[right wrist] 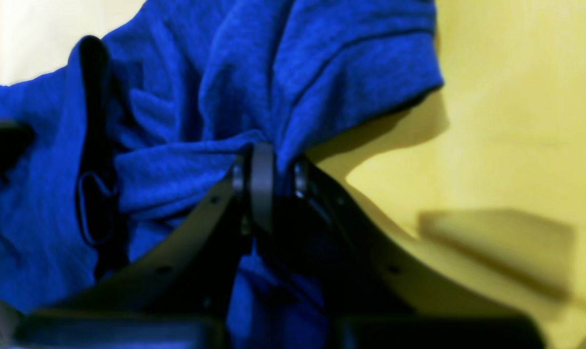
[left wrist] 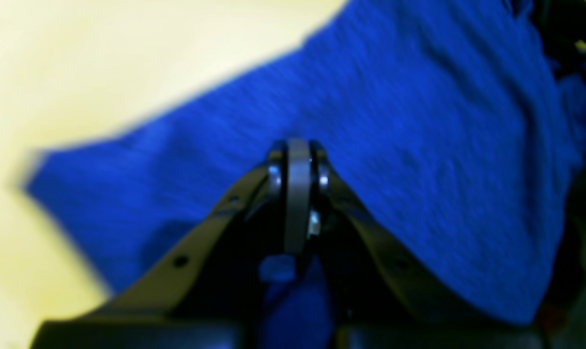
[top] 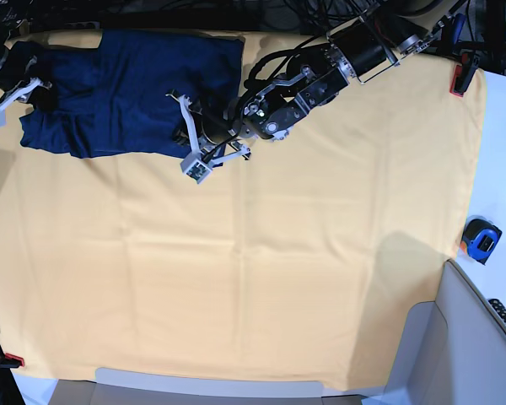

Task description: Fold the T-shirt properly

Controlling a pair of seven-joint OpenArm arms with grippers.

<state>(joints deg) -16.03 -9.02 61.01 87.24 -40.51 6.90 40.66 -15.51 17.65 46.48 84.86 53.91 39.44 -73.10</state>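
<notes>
The T-shirt [top: 126, 89], dark navy, lies spread and rumpled at the far left of the yellow cloth. My left gripper [top: 185, 135] is at its lower right edge. In the left wrist view the left gripper [left wrist: 297, 148] is shut, with blue fabric [left wrist: 419, 121] stretching away from the tips and showing between the fingers. My right gripper [top: 25, 84] is at the shirt's left end. In the right wrist view the right gripper [right wrist: 268, 150] is shut on a bunched fold of the T-shirt [right wrist: 186, 97], which gathers into the tips.
The yellow-orange table cloth [top: 261, 270] covers most of the table. A blue tape measure [top: 481, 240] lies off its right edge. Red clamps hold the cloth at the far right [top: 462, 80] and near left [top: 8, 360]. Cables run along the back edge.
</notes>
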